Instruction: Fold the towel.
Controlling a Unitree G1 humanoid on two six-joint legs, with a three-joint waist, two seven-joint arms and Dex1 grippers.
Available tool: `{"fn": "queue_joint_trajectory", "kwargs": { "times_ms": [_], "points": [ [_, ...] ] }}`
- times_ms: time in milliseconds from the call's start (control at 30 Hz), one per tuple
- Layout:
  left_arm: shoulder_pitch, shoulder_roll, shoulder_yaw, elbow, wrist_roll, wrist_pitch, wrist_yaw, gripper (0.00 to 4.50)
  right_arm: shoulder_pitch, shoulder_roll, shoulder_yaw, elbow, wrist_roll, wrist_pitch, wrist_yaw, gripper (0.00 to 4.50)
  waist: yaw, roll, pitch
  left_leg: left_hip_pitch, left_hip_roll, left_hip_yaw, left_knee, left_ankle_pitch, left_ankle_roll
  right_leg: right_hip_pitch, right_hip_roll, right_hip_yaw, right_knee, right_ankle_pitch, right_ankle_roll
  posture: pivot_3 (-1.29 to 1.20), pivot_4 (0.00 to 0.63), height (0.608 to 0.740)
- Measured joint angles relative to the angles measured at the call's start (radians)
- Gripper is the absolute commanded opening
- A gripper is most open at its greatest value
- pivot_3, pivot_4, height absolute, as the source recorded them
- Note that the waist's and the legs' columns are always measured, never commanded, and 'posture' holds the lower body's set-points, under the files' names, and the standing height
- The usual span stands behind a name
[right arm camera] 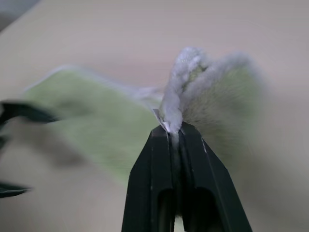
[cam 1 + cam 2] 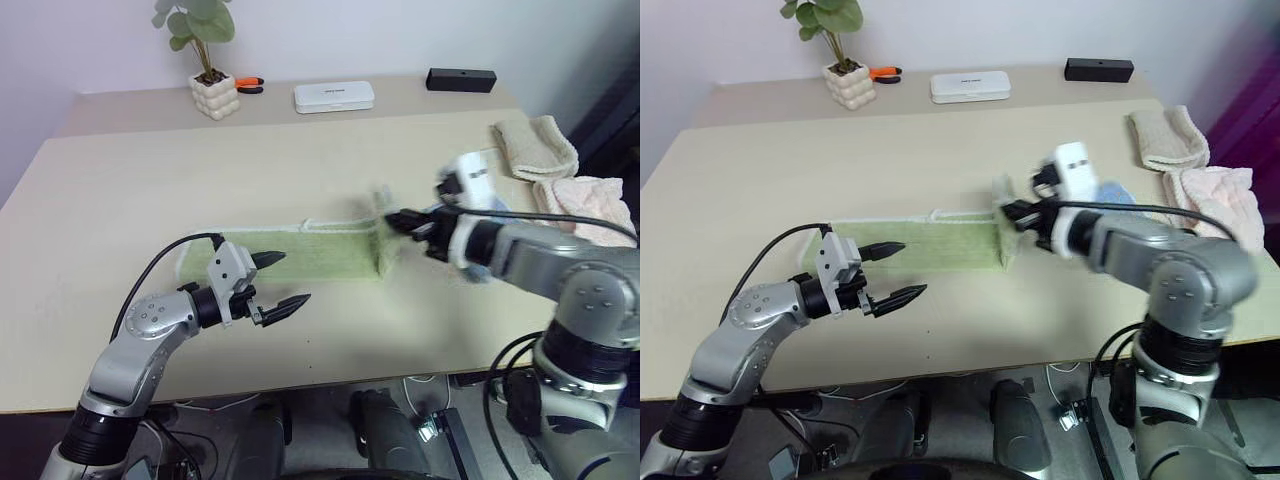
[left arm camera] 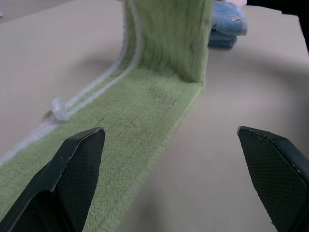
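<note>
1. Black fingers of our left gripper [image 2: 282, 282] spread wide and empty, hovering nearest us by the towel's left end.
2. The green towel [image 2: 320, 255] lies as a long strip mid-table [image 2: 120, 180].
3. Our right gripper [image 2: 398, 220] is clamped on its raised right end: the fold is underway.
4. Next, we judge, that end must travel leftward.
5. Farther off sit spare towels [image 2: 535, 145] and a plant [image 2: 208, 60].

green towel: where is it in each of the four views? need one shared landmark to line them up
Left eye: the towel lies mid-table, its right end lifted by the right gripper.
Right eye: the towel sits centre, raised end at the right gripper.
Left wrist: it runs away between the left gripper's open fingers, far end upright.
Right wrist: an edge is pinched in the shut fingers.
Shared landmark: the lifted end.
</note>
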Motion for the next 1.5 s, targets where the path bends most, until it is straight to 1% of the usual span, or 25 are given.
{"fn": "queue_joint_trajectory", "kwargs": {
  "times_ms": [100, 200, 267, 333, 433, 533, 633, 767, 867, 933, 1000, 1033, 1133, 1233, 1300, 1467, 1500],
  "points": [
    [0.016, 0.001, 0.005, -0.008, 0.001, 0.002, 0.017, 4.50, 0.009, 0.058, 0.156, 0.088, -0.054, -0.114, 0.028, 0.04, 0.002, -0.001, 0.000, -0.001, 0.000, 0.000, 0.001, 0.000, 0.000, 0.000, 0.000, 0.000, 0.000, 0.000, 0.000, 0.00, 0.150, 0.738],
    [0.035, 0.001, 0.007, -0.030, 0.000, 0.005, 0.029, 4.50, 0.006, 0.131, 0.258, 0.227, -0.128, -0.235, 0.035, 0.04, 0.002, -0.001, 0.000, -0.001, 0.000, 0.000, 0.001, 0.000, 0.000, -0.001, 0.000, 0.000, 0.000, 0.000, 0.000, 0.00, 0.150, 0.738],
    [0.044, 0.001, 0.007, -0.041, 0.000, 0.007, 0.037, 4.50, 0.006, 0.152, 0.302, 0.302, -0.171, -0.293, 0.039, 0.04, 0.004, -0.001, 0.000, -0.001, 0.000, 0.000, 0.001, 0.000, 0.000, -0.001, 0.000, 0.000, 0.000, 0.001, 0.001, 0.00, 0.150, 0.738],
    [0.054, 0.001, 0.008, -0.051, 0.001, 0.010, 0.052, 4.50, 0.006, 0.157, 0.313, 0.339, -0.199, -0.336, 0.047, 0.04, 0.005, -0.001, 0.000, -0.002, 0.000, 0.000, 0.001, 0.000, 0.000, -0.001, -0.001, 0.000, 0.000, 0.001, 0.002, 0.00, 0.150, 0.738],
    [0.078, 0.001, 0.019, -0.078, 0.000, 0.012, 0.070, 4.50, 0.010, 0.157, 0.312, 0.345, -0.212, -0.357, 0.060, 1.02, 0.004, -0.001, 0.000, -0.001, 0.000, 0.000, 0.000, 0.000, 0.000, -0.001, -0.001, 0.000, 0.000, 0.001, 0.001, 0.00, 0.150, 0.738],
    [0.094, 0.003, 0.030, -0.089, -0.001, 0.018, 0.082, 4.50, 0.033, 0.147, 0.292, 0.316, -0.190, -0.344, 0.086, 2.47, 0.004, -0.001, 0.000, -0.001, 0.000, -0.001, 0.000, 0.000, 0.000, -0.001, -0.001, 0.000, 0.000, 0.001, 0.001, 0.00, 0.150, 0.738],
    [0.097, 0.005, 0.042, -0.089, -0.001, 0.025, 0.091, 4.50, 0.034, 0.108, 0.267, 0.237, -0.160, -0.341, 0.127, 3.92, 0.005, -0.001, 0.000, -0.002, 0.000, -0.001, 0.000, 0.000, 0.000, -0.001, -0.001, 0.000, 0.000, 0.000, 0.000, 0.00, 0.150, 0.738],
    [0.095, 0.007, 0.109, -0.063, -0.008, 0.028, 0.106, 4.50, 0.033, 0.046, 0.208, 0.149, -0.114, -0.349, 0.174, 3.92, 0.005, -0.001, 0.000, -0.001, 0.000, -0.001, 0.000, 0.000, 0.000, -0.001, -0.001, -0.001, 0.000, 0.000, -0.001, 0.00, 0.150, 0.738],
    [0.091, 0.007, 0.161, -0.025, -0.008, 0.022, 0.133, 4.50, 0.031, 0.017, 0.202, 0.170, -0.150, -0.423, 0.184, 2.96, 0.003, -0.001, 0.000, -0.001, 0.000, 0.000, 0.000, 0.000, 0.000, -0.001, -0.001, -0.001, 0.000, 0.000, -0.001, 0.00, 0.150, 0.738],
    [0.088, -0.005, 0.188, 0.004, 0.010, 0.003, 0.172, 4.50, 0.025, -0.017, 0.241, 0.236, -0.236, -0.523, 0.190, 1.94, 0.003, -0.001, 0.000, -0.001, 0.000, 0.000, 0.000, 0.000, 0.000, -0.001, -0.001, 0.000, 0.000, 0.000, -0.001, 0.00, 0.150, 0.738],
    [0.090, -0.028, 0.211, 0.034, 0.026, -0.006, 0.215, 4.50, 0.025, -0.043, 0.314, 0.305, -0.333, -0.642, 0.221, 0.83, 0.003, -0.001, 0.000, -0.001, 0.000, 0.000, 0.000, 0.000, 0.000, -0.001, -0.001, 0.000, 0.000, 0.001, 0.001, 0.00, 0.150, 0.738],
    [0.090, -0.041, 0.219, 0.044, 0.027, -0.011, 0.228, 4.50, 0.026, -0.042, 0.345, 0.329, -0.363, -0.684, 0.234, 0.40, 0.003, -0.001, 0.000, -0.001, 0.000, 0.000, 0.000, 0.000, 0.000, -0.002, -0.001, 0.000, 0.000, 0.001, 0.002, 0.00, 0.150, 0.738],
    [0.103, -0.073, 0.231, 0.039, 0.021, -0.012, 0.257, 4.50, 0.039, 0.002, 0.442, 0.450, -0.463, -0.844, 0.269, 0.40, 0.001, -0.002, 0.000, -0.001, 0.000, 0.000, 0.000, 0.000, 0.000, -0.002, -0.001, 0.000, 0.000, 0.001, 0.002, 0.00, 0.150, 0.738],
    [0.149, -0.080, 0.236, 0.019, 0.020, -0.013, 0.272, 4.50, 0.084, 0.039, 0.520, 0.577, -0.535, -0.949, 0.304, 0.40, 0.002, -0.002, 0.000, -0.001, 0.000, 0.000, 0.000, 0.000, 0.000, -0.002, -0.001, 0.000, 0.000, 0.001, 0.002, 0.00, 0.150, 0.738],
    [0.173, -0.088, 0.251, 0.008, 0.018, -0.011, 0.283, 4.50, 0.090, 0.047, 0.534, 0.606, -0.577, -1.016, 0.318, 0.40, 0.003, -0.003, -0.001, 0.000, -0.001, 0.001, 0.000, 0.000, 0.000, -0.001, -0.001, 0.000, 0.000, 0.001, 0.002, 0.00, 0.150, 0.738],
    [0.248, -0.089, 0.274, -0.059, 0.000, -0.006, 0.296, 4.50, 0.098, 0.044, 0.548, 0.615, -0.644, -1.089, 0.342, 0.40, 0.003, -0.004, -0.002, 0.001, 0.000, 0.000, -0.001, 0.000, 0.000, 0.000, -0.001, 0.000, 0.000, 0.000, -0.001, 0.00, 0.150, 0.738],
    [0.267, -0.089, 0.275, -0.070, -0.003, 0.006, 0.297, 4.50, 0.097, 0.044, 0.543, 0.611, -0.644, -1.088, 0.345, 0.63, 0.003, -0.004, -0.002, 0.001, 0.000, 0.000, -0.001, 0.000, 0.000, 0.000, -0.001, 0.000, 0.000, 0.000, -0.001, 0.00, 0.150, 0.738]
  ]
}}
